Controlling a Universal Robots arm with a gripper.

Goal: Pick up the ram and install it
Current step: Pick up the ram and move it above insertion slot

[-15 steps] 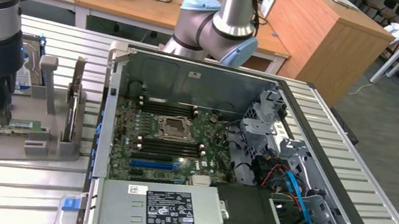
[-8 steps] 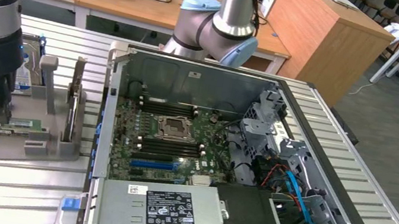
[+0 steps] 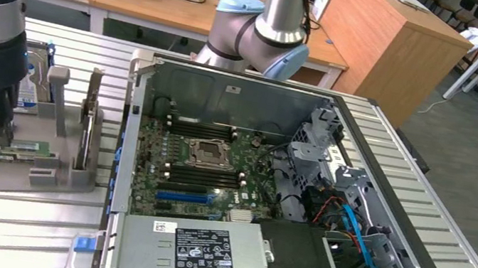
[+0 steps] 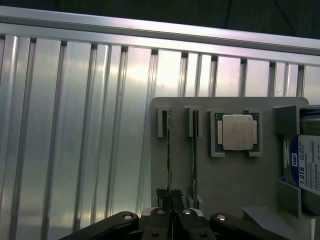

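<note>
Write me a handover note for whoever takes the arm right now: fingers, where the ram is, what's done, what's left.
Gripper: fingers shut on the ram.
Ram: on edge above its slot of the grey holder, which sits on the slatted table beside the open computer case. It is already lifted out. A second stick stands in the next slot.
Done: reach, grasp and lift.
Left: carrying the ram to the case, installing it.

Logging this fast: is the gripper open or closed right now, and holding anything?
Gripper: closed on the ram, which is edge-up above the gray holder.
</note>
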